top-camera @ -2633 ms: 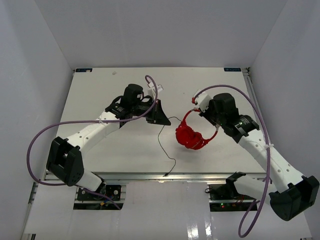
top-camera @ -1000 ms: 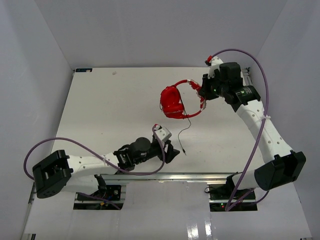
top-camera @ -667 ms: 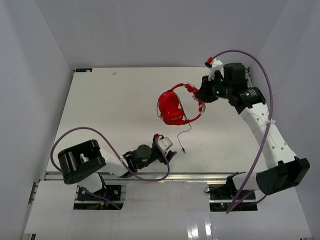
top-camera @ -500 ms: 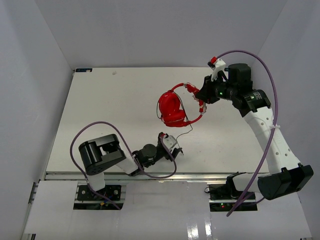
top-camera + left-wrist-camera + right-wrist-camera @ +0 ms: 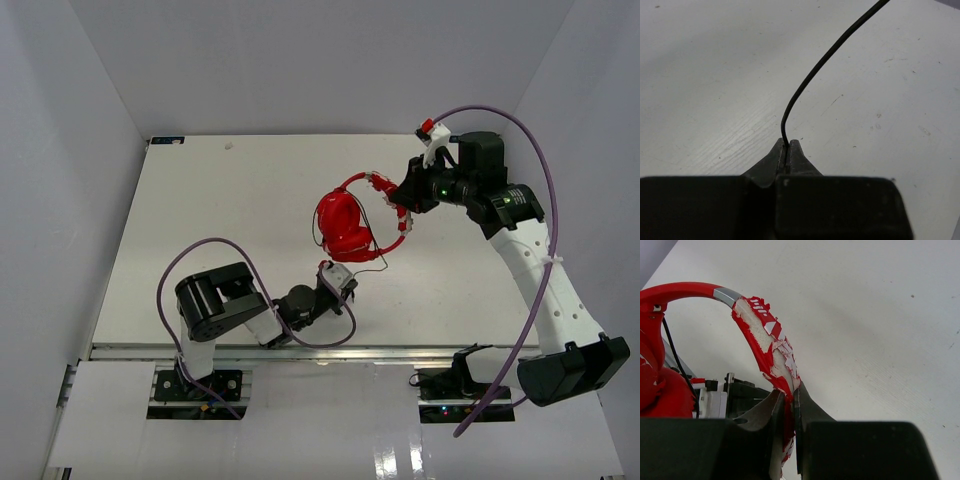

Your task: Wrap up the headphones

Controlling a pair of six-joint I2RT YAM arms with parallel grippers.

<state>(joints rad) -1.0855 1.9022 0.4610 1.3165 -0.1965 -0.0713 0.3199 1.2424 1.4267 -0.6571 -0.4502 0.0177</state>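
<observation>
The left gripper (image 5: pixel 788 145), already shut a moment ago, is still pinching the cable (image 5: pixel 825 60) at the table (image 5: pixel 200 200) front, while the right gripper (image 5: pixel 788 392) is clamping the headphones (image 5: pixel 345 222) by the headband (image 5: pixel 760 335) above mid-table, so winding looks under way.

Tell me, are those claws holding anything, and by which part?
Right claw grips the small red over-ear headphones by their peeling curved headband; left claw pinches their thin dark cable.
</observation>
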